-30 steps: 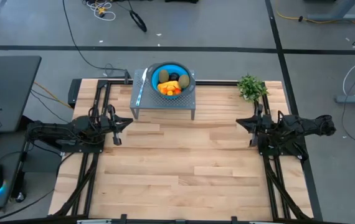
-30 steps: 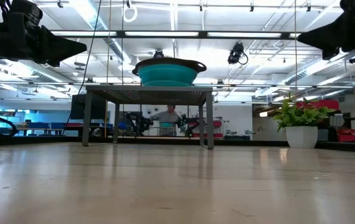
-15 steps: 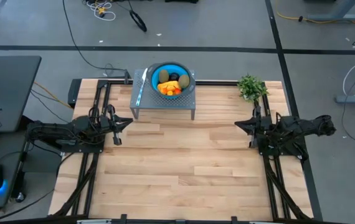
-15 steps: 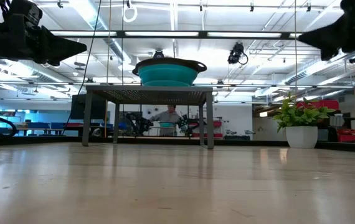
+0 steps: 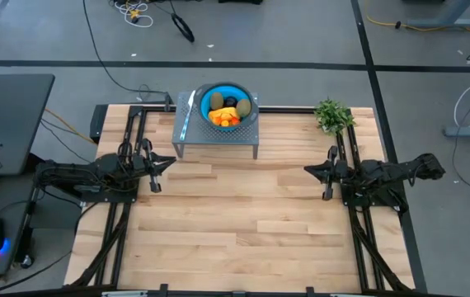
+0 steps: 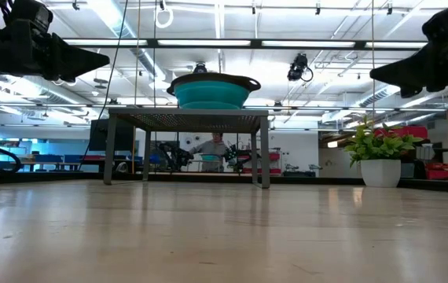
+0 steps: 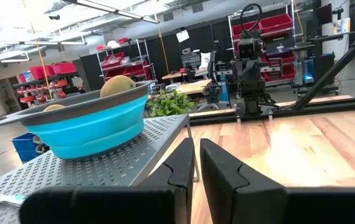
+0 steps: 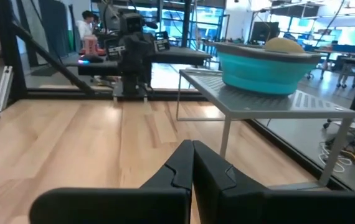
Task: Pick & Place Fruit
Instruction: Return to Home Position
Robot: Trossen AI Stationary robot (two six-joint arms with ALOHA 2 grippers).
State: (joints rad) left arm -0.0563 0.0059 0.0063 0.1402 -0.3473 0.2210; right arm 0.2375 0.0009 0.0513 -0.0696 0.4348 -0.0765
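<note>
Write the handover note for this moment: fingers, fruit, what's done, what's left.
Left gripper: over the left side of the table, fingers together, empty.
Right gripper: over the right side, fingers shut, empty.
Fruit: piled in the blue bowl on the metal shelf at the far edge; the knife lies on the shelf beside the bowl.
Done: no fruit shows on the table.
Left: seemingly only parking both arms.

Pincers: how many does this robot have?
2. The left pincer hangs over the table's left side, the right pincer over its right side, both pointing inward. None seems hidden.
</note>
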